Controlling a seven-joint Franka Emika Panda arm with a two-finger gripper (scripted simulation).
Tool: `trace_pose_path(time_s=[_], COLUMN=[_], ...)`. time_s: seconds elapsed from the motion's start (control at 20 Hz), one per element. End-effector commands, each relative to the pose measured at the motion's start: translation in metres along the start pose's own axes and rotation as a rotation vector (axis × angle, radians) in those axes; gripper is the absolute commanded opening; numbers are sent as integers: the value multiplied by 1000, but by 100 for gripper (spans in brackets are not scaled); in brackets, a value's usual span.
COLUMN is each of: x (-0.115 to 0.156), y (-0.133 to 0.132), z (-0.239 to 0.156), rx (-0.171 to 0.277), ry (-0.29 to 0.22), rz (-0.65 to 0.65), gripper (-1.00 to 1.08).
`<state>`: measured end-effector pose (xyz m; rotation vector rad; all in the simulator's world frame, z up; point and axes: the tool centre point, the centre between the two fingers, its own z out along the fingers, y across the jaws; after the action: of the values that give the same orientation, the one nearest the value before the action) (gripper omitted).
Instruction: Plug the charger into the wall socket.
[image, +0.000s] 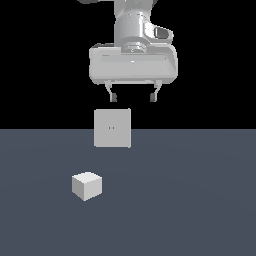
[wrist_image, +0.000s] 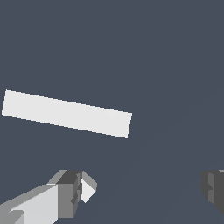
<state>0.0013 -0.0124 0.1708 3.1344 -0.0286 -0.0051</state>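
The gripper (image: 132, 96) hangs upper centre, jaws spread and empty, since the small off-white cube charger (image: 87, 185) sits ungrasped lower left, well apart from the flat upright off-white square wall socket (image: 113, 128)

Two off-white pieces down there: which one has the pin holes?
The wall socket, the flat upright plate under the open gripper, shows two tiny yellowish holes. The charger, the smaller cube nearer the camera, looks plain.

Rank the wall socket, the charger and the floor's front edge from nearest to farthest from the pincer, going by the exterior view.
1. The wall socket, upright just below the open pincer.
2. The charger, lower down on the floor toward the exterior view's left.
3. The floor's front edge, at the bottom of that view.
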Motion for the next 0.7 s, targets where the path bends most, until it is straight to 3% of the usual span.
trace_pose_path(time_s=[0.0, 0.65], x=[0, -14], y=[0, -20], z=[0, 19], rx=[0, 8], ry=[0, 17], rz=[0, -149], gripper=[100, 100])
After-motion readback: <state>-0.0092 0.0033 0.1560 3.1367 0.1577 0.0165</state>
